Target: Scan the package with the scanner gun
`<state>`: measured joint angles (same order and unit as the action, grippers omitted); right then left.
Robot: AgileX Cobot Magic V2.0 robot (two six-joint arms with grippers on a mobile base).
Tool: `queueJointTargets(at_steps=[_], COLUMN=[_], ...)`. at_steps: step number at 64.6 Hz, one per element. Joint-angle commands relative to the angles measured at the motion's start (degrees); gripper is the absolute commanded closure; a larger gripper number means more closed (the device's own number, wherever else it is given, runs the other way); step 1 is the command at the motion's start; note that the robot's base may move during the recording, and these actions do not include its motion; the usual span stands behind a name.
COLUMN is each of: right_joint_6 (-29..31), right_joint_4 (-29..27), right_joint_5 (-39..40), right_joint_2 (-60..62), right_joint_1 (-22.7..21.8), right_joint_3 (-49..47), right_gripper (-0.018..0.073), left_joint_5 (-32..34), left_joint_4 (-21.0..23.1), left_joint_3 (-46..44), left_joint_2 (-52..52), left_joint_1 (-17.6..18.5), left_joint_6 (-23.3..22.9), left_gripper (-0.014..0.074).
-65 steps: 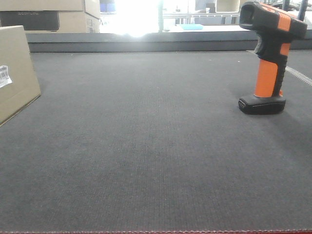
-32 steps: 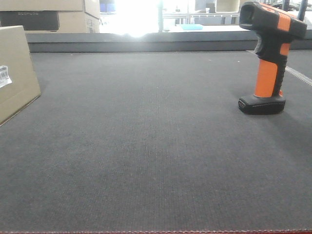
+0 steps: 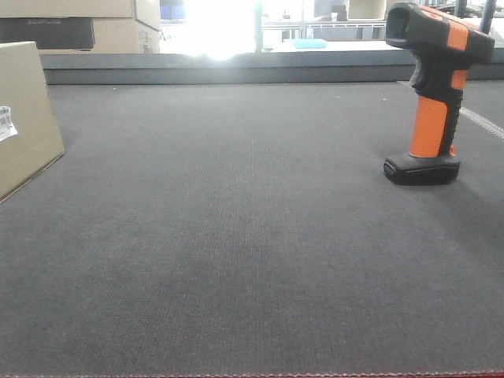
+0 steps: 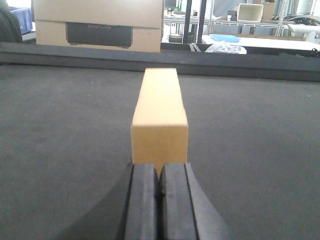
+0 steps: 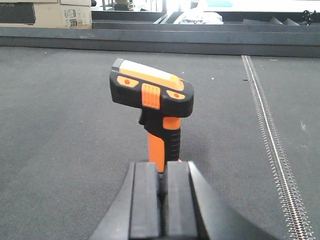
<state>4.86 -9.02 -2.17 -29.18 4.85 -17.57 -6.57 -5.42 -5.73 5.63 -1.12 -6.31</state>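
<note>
Left pincer (image 4: 159, 187): nearest item in the left wrist view, black fingers (image 4: 142, 200) pressed together, clenched on nothing, low over the table (image 3: 236, 260).

Right pincer (image 5: 164, 192): nearest item in the right wrist view, fingers likewise pressed together, clenched and empty.

Table: dark grey woven surface, red-stitched near edge in the front view, a light stitched seam (image 5: 272, 145) running near to far on the right side.

Package (image 4: 159, 117): tan cardboard box, lying on the table just beyond the left pincer, short end facing it; whether they touch cannot be told. In the front view it sits at the far left edge, partly cut off, a white barcode sticker (image 3: 6, 123) on its side.

Scanner gun (image 5: 155, 107): upright on its flat black foot (image 3: 421, 168), right side of the table, just beyond the right pincer, well apart from the package. Black head with orange stripe, orange stem.

Stacked cartons (image 4: 97, 25): far left, past the table's raised far edge, dark panel on the front.
</note>
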Motion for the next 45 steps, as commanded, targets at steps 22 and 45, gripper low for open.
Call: queueJointTargets(at_steps=[22,45], right_joint_6=[0.41,0.41], right_joint_4=[0.32,0.32], right_joint_5=[1.28,1.28], right_joint_2=[0.48,0.48], right_joint_1=[-0.15,-0.15], right_joint_3=[-0.01,-0.01], right_gripper=[0.072,0.072], left_joint_5=[3.08,3.23], left_joint_4=[1.42,1.42], left_joint_3=[5.73,5.73], left_joint_2=[-5.63,-5.63], left_joint_1=[0.15,0.15], left_joint_6=[-0.63,-0.63], left_gripper=[0.0707,0.0707])
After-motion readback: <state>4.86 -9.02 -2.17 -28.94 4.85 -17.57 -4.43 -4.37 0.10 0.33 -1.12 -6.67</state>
